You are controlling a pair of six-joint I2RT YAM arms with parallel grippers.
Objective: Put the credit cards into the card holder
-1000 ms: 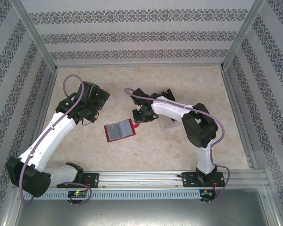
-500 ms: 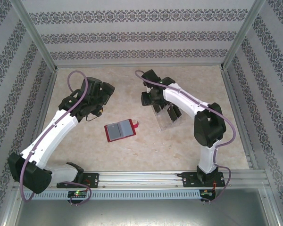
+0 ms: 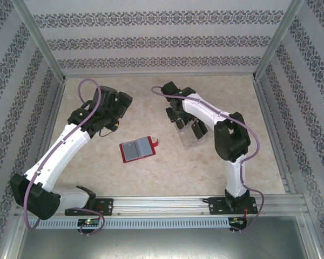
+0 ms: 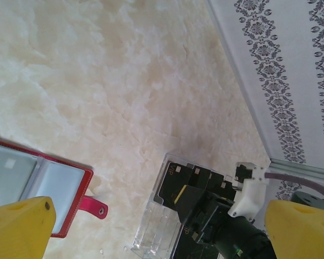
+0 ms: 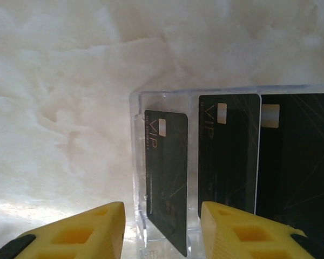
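— What sits nearest?
— The metal rail [image 3: 162, 204] along the near edge of the surface [image 3: 167, 175], with both arms bolted to it.
— And past that?
— The wallet [image 3: 137, 150]. It lies open and flat on the surface, roughly midway between the two arms. It has a red border round two greyish pockets, and its little strap [image 3: 157, 143] pokes out on the side nearer the right arm. Neither hand touches it.
— Anything in the pockets?
— Too small to tell from above.
— The left hand?
— The left hand [image 4: 159, 232] hangs above the surface, beyond the wallet and to its left. Its yellow fingers [image 4: 19, 229] are spread wide with nothing between them. In its own camera a corner of the wallet shows beside the left finger.
— And the right?
— The right hand [image 5: 162, 226] is over the clear rack [image 3: 188, 141], which stands to the right of the wallet and apart from it. Its fingers are partway apart and grip nothing.
— Where are the cards?
— The cards [image 5: 167, 178] stand upright in the rack, black, each with a small pale chip near the top. Three show in the right wrist view. The end one sits lower than its neighbours and shows in the gap between the fingers.
— Behind everything?
— The patterned back wall [image 3: 162, 43].
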